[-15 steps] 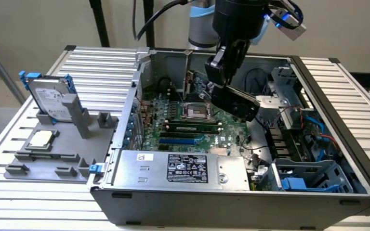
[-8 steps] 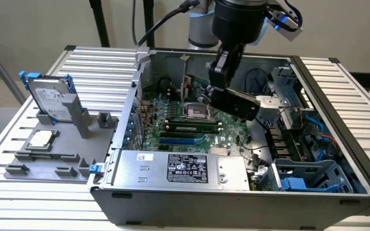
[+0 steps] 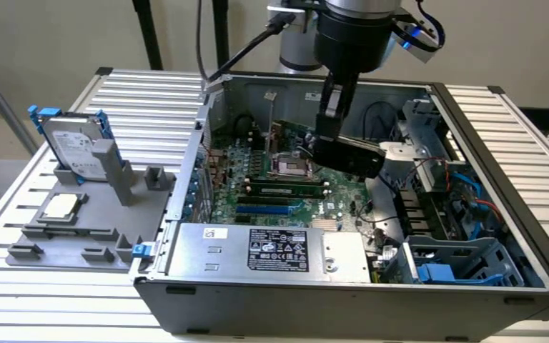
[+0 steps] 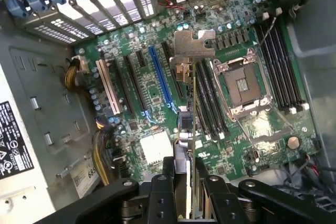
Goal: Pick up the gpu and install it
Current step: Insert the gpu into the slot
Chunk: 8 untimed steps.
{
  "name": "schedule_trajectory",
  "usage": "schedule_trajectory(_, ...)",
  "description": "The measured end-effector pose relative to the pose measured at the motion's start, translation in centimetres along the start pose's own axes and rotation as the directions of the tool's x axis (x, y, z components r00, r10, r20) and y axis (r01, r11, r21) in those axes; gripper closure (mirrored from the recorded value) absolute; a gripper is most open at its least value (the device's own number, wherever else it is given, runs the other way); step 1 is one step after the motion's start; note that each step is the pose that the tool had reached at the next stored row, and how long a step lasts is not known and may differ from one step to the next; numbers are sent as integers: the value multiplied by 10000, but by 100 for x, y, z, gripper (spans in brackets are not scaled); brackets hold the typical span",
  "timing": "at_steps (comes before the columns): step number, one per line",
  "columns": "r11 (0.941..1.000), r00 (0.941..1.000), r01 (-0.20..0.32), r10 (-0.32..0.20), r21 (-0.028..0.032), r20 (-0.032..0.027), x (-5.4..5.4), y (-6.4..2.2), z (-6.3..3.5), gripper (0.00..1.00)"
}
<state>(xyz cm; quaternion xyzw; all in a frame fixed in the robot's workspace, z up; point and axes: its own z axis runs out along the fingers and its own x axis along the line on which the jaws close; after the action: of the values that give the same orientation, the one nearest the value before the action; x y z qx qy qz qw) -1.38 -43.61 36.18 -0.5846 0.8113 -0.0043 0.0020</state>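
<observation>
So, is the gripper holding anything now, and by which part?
The gpu, a thin flat black card with a silver end bracket. The gripper pinches its flat faces at the upper edge, away from the bracket.

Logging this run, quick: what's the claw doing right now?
Claw: closed on the gpu, holding it edge-down over the motherboard.

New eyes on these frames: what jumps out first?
The claw is shut on the gpu, holding it over the green motherboard inside the open case. On the exterior view's left, a hard drive in a blue frame stands upright in a grey fixture.
</observation>
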Motion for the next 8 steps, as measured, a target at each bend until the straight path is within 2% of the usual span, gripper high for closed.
schedule_trajectory(3,9985,9985,549,-549,5,33,0,1,36,74)
schedule_trajectory(8,9913,9913,1316,-1316,6,95,5,18,95,74)
